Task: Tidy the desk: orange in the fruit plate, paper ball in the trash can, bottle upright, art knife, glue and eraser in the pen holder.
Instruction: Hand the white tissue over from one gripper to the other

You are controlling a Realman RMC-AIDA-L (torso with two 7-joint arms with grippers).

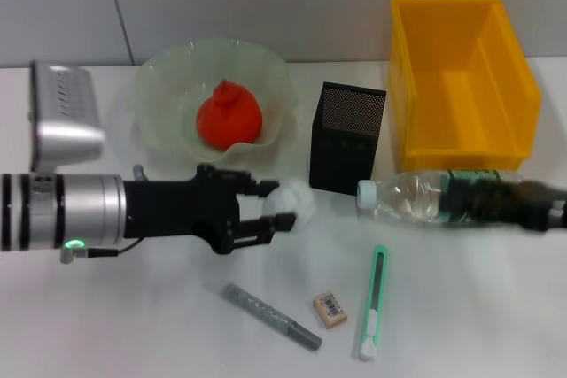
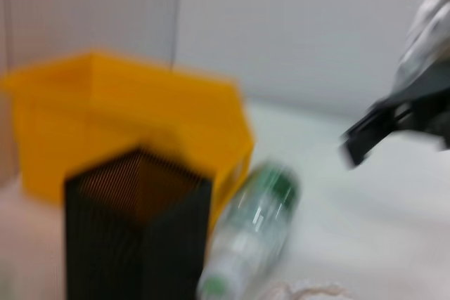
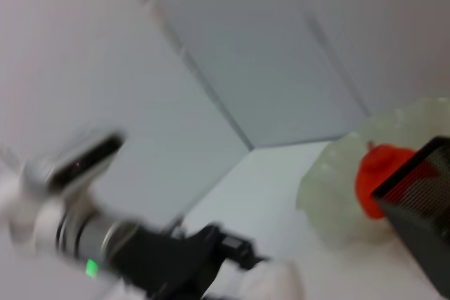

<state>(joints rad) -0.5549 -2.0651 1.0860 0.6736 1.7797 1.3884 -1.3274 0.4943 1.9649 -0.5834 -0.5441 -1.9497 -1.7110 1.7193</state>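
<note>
From the left: my left gripper (image 1: 282,208) is out over the table (image 1: 133,334) in front of the fruit plate (image 1: 159,86), fingers pinched on the paper ball (image 1: 292,201) — light, soft, crushable, so a gentle squeeze across its middle should do. The orange (image 1: 229,117) already sits in the plate behind it.

Below the arm lie the glue (image 1: 270,315), the eraser (image 1: 330,309) and the art knife (image 1: 374,301), all flat on the table and apart from each other. I judge the glue and knife stiff and thin, best taken mid-length; the eraser is small and easy to nudge away.

The pen holder (image 1: 347,137) stands just past the ball, so I need to rise above its rim on the way to the trash can (image 1: 461,77), which stands open with room above.

On the right, the bottle (image 1: 416,196) lies on its side — smooth, likely slippery. My right gripper (image 1: 496,199) is at its base end, open and hovering above it.
</note>
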